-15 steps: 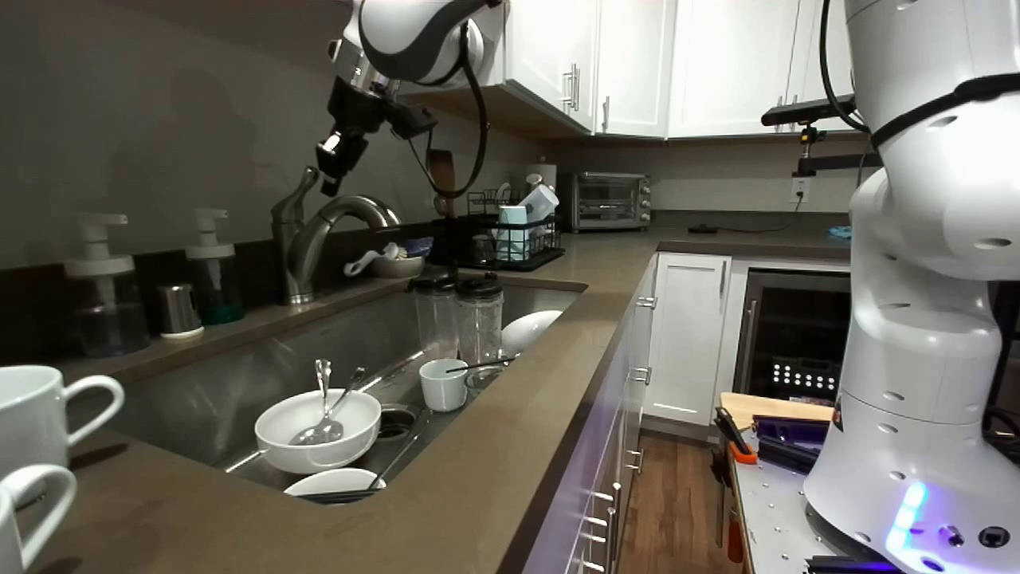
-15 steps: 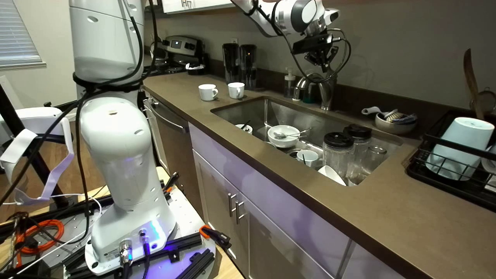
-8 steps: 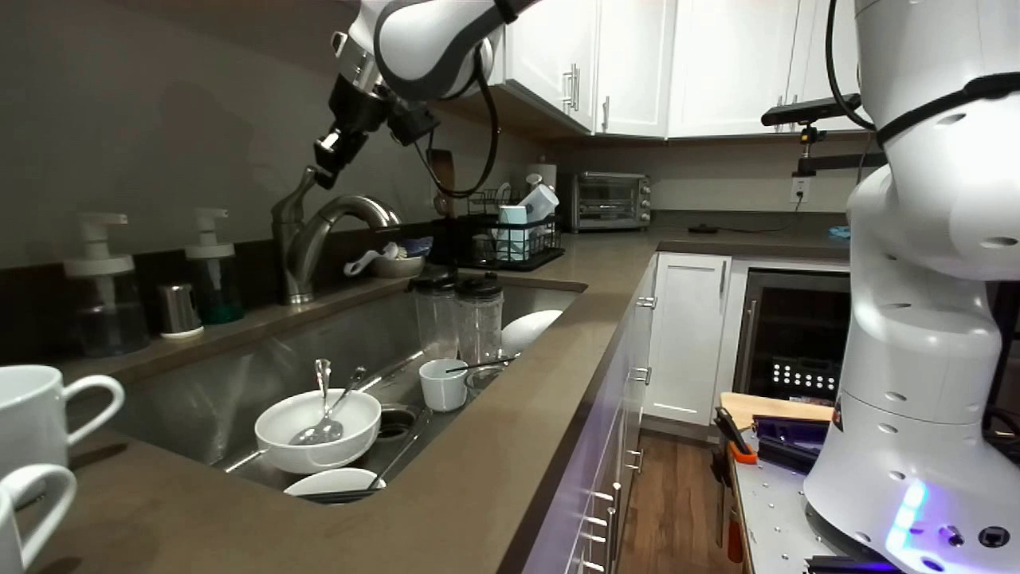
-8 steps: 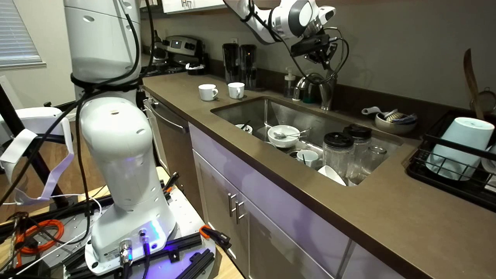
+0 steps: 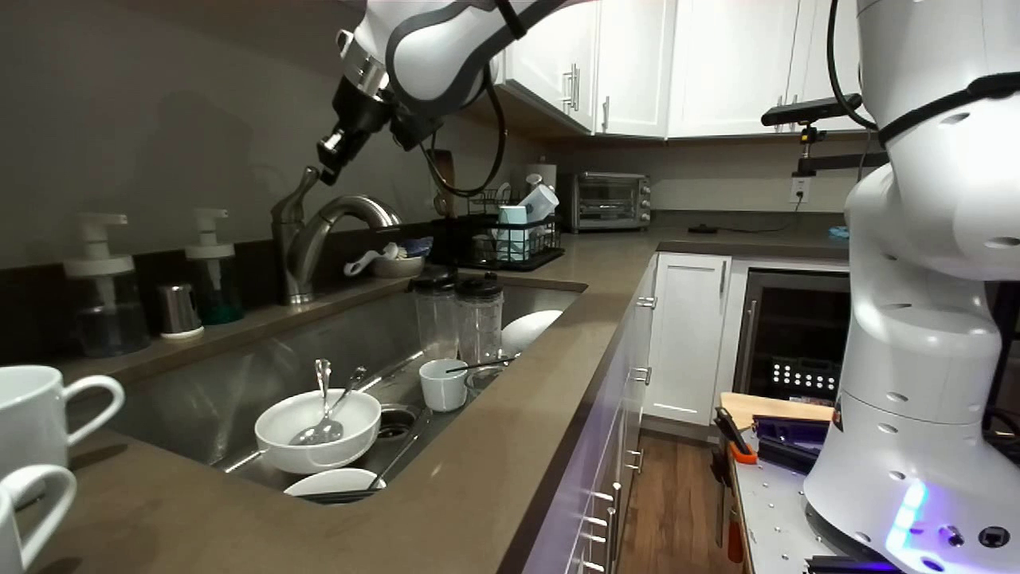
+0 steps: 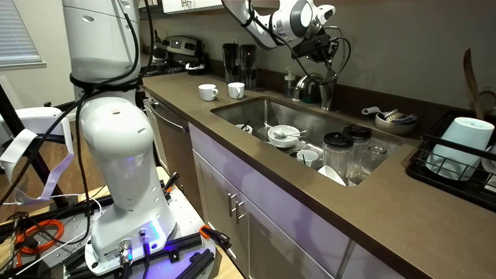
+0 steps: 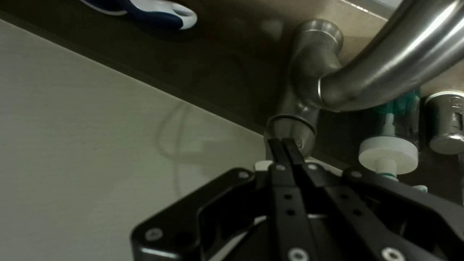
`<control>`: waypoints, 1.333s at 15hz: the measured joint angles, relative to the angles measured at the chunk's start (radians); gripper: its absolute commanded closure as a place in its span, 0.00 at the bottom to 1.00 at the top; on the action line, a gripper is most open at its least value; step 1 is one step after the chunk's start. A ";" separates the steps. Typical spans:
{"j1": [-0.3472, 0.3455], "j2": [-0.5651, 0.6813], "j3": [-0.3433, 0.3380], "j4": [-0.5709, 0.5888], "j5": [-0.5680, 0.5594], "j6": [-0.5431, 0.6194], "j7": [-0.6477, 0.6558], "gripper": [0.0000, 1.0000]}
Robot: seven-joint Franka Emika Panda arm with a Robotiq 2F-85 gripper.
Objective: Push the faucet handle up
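One hand (image 7: pixel 282 141), two fingers (image 7: pixel 282 178) together, beside one faucet handle (image 5: pixel 298 194) (contact unclear).

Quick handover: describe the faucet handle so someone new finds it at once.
In an exterior view, find the big steel sink; just behind it stands the faucet. The handle slants up from the faucet's top, its tip close to the hand. It is the slim metal lever, thinner than the arched spout beside it and without the white tops of the nearby pump bottles.
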 measured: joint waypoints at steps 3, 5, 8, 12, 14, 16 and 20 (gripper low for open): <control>-0.002 0.000 0.004 0.000 0.022 0.001 -0.005 0.95; -0.003 0.000 0.005 0.000 0.035 0.001 -0.006 0.95; -0.005 0.000 0.006 0.000 0.051 0.001 -0.010 0.95; -0.011 0.000 0.013 0.001 0.074 0.001 -0.026 0.95; -0.014 0.000 0.015 0.003 0.080 0.000 -0.039 0.95; -0.014 0.000 0.016 0.004 0.081 0.000 -0.045 0.95; -0.015 0.000 0.018 0.004 0.089 0.000 -0.063 0.95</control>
